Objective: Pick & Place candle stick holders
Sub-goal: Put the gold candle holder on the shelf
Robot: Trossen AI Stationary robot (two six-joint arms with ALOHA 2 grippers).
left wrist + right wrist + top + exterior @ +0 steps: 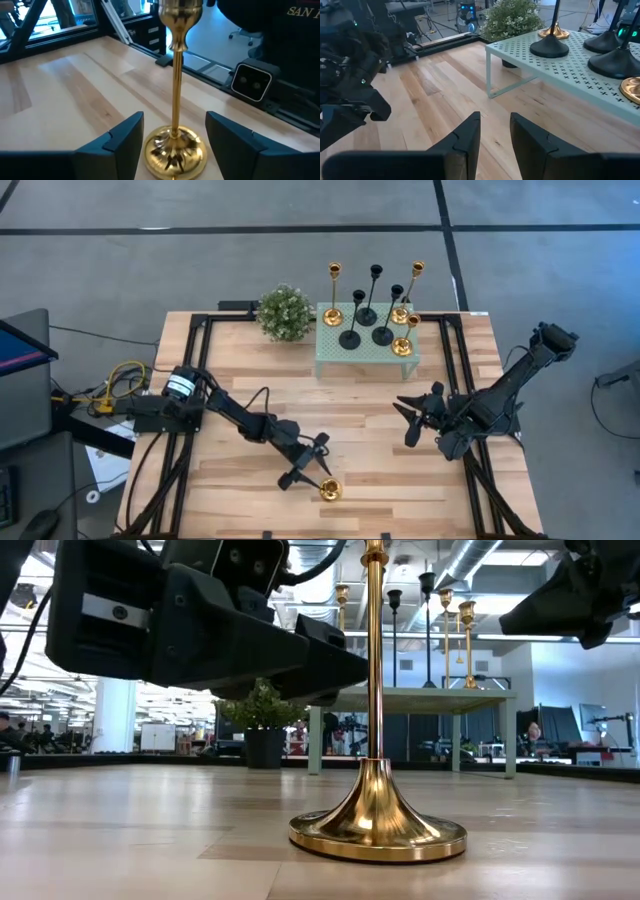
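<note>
Gold candle stick holder (331,491) stands upright on table (240,380) near front edge, w/ left gripper (174,145) spread open either side of its stem, not touching. Risk for you: a finger clips the stem, holder topples. Right gripper (416,414) idles, fingers slightly apart.

— What are you looking at between the left gripper's (172,145) fingers?

— You have a gold candle stick holder (174,100) there, polished metal by its look, mirror-glossy, with the pale wooden table (60,95) reflected in its flared base. The fingers (117,145) on either side of it look like matt dark plastic, smooth with sharp moulded edges.

— And ahead of your right gripper's (495,137) fingers?

— A mint green stand (560,70), matt painted sheet punched with small crosses. On it you see black holders (550,47) with dull, satin bases, and the rim of a shiny gold one (631,90).

— The tabletop?

— Light planks, smooth, with a faint sheen.
</note>
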